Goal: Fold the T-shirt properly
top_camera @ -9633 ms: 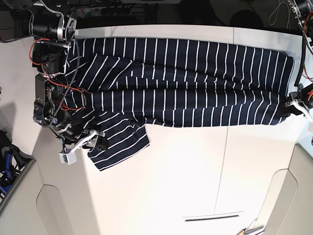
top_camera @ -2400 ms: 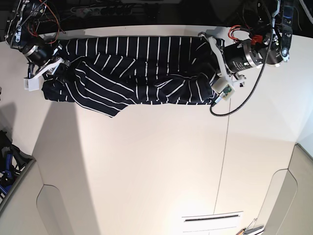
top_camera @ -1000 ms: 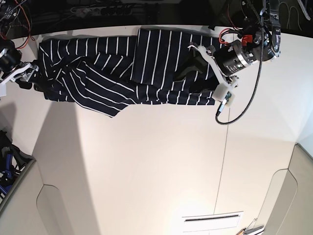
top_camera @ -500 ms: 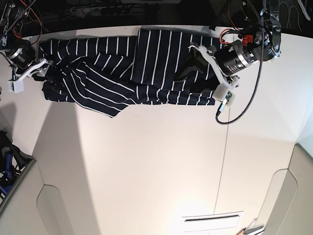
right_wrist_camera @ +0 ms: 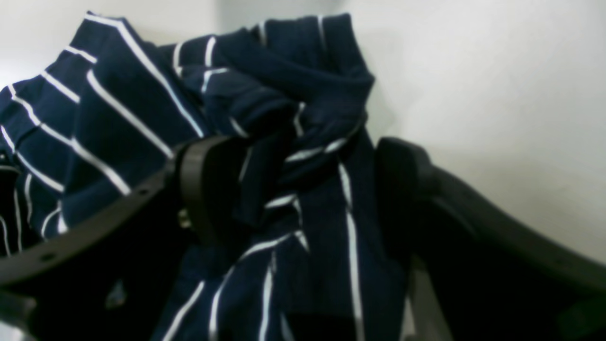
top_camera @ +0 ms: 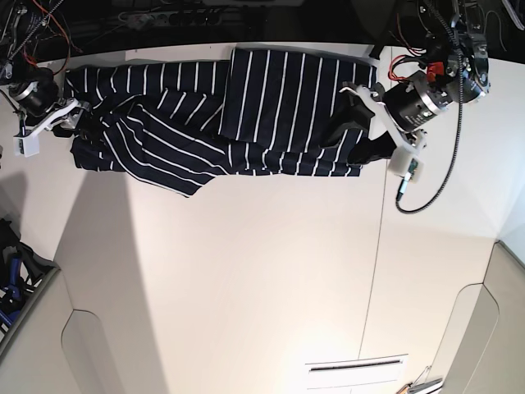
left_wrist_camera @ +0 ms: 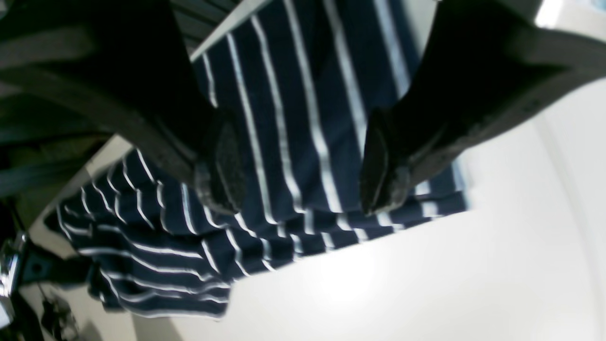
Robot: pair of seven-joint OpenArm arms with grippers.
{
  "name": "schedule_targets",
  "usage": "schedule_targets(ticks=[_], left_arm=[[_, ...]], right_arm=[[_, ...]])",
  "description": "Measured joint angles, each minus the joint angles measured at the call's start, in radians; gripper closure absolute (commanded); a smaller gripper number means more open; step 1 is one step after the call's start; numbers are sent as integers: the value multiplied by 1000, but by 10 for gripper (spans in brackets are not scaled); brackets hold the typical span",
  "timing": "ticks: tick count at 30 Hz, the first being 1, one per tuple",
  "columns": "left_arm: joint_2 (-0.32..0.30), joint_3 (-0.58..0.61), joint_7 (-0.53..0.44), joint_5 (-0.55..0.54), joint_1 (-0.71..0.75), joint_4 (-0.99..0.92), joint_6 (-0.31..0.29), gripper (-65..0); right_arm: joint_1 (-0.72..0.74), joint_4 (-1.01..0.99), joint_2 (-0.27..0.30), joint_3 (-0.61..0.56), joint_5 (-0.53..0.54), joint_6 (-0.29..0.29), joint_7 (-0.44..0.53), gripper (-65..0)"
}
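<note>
The dark navy T-shirt [top_camera: 246, 115] with thin white stripes lies in a band along the table's far edge. One flap is folded over its middle right. My left gripper [top_camera: 358, 138] is open and empty at the shirt's right end. In the left wrist view it [left_wrist_camera: 300, 180] hovers over the striped cloth [left_wrist_camera: 284, 118]. My right gripper [top_camera: 78, 125] is at the shirt's left end. In the right wrist view its jaws [right_wrist_camera: 293, 189] stand wide apart with a bunched fold of the shirt [right_wrist_camera: 307, 109] between them.
The white table [top_camera: 246, 271] has a seam [top_camera: 379, 271] running front to back on the right. A dark bin [top_camera: 16, 275] stands off the table at the left. A black cable [top_camera: 422, 193] loops from the left arm. Dark equipment lines the far edge.
My left gripper has moved left and up, to the folded flap's right edge. My right gripper has hardly moved.
</note>
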Motion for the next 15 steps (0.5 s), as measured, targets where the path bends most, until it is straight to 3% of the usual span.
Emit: schedule_targets(ticks=[6,15], left_arm=[[0,-108,88,-100,0,0,-21,-408],[0,-164,185,-103,1,0,-22,-408]], right_arm=[[0,0,6,-2,-31,0,16,-448],[-3,0,47,-2,-49,-4,9,-448]])
